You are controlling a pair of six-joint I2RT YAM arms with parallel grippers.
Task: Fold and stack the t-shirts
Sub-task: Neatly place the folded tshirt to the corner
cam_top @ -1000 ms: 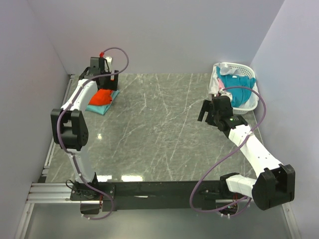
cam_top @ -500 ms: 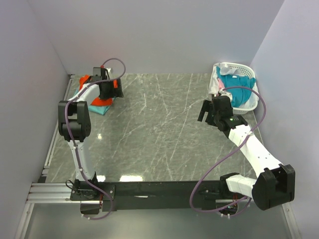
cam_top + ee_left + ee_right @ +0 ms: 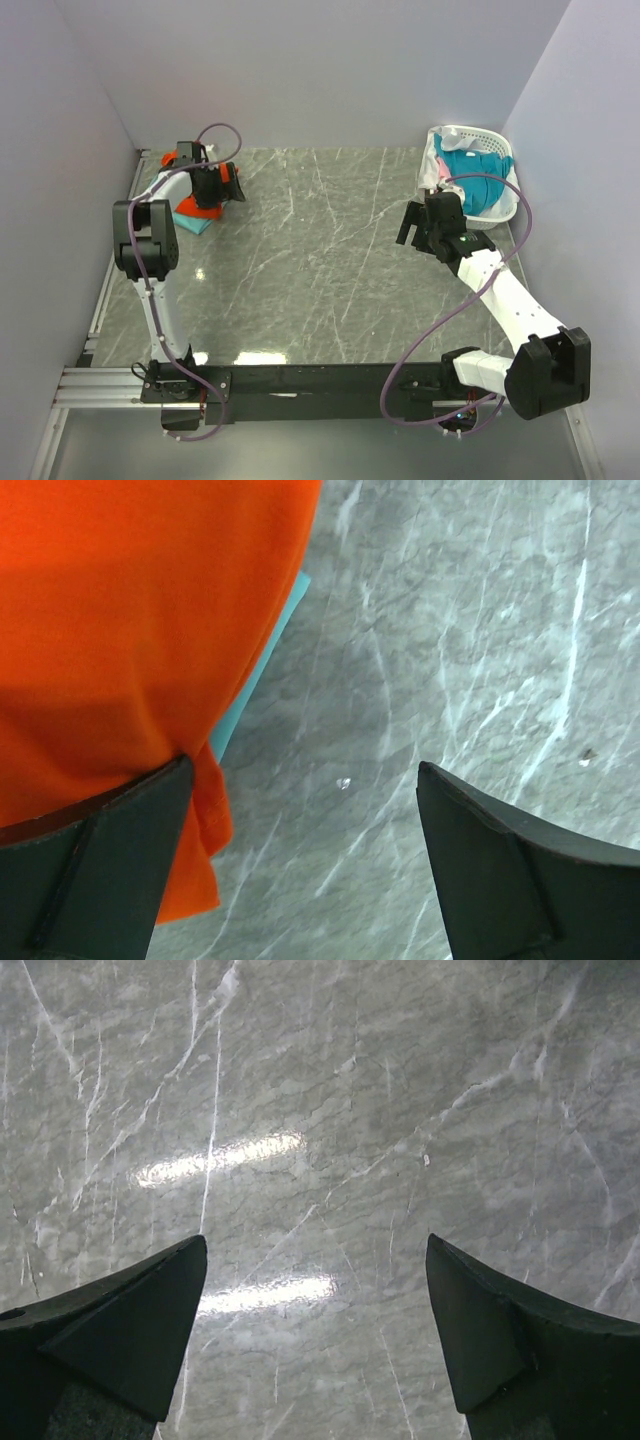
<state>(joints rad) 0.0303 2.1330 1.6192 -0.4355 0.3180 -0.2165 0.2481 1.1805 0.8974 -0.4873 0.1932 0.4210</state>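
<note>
A bright orange t-shirt (image 3: 130, 630) lies on a mint-green t-shirt (image 3: 262, 665) at the table's back left; in the top view the orange one (image 3: 197, 208) shows around my left gripper (image 3: 208, 183). The left gripper (image 3: 303, 765) hangs low over it, open. Its left finger (image 3: 100, 870) overlaps the orange hem, and the hem's edge and bare table lie between the jaws. My right gripper (image 3: 411, 226) stands open over bare table (image 3: 315, 1240), beside the basket. Teal-blue t-shirts (image 3: 476, 186) fill the basket.
The white slotted basket (image 3: 478, 133) stands in the back right corner against the wall. Walls close in the table on the left, back and right. A grey marble tabletop (image 3: 320, 260) stretches between the two arms.
The left arm has come down from a raised pose near the back wall onto the orange t-shirt, which now shows spread around the gripper. The right arm has not moved.
</note>
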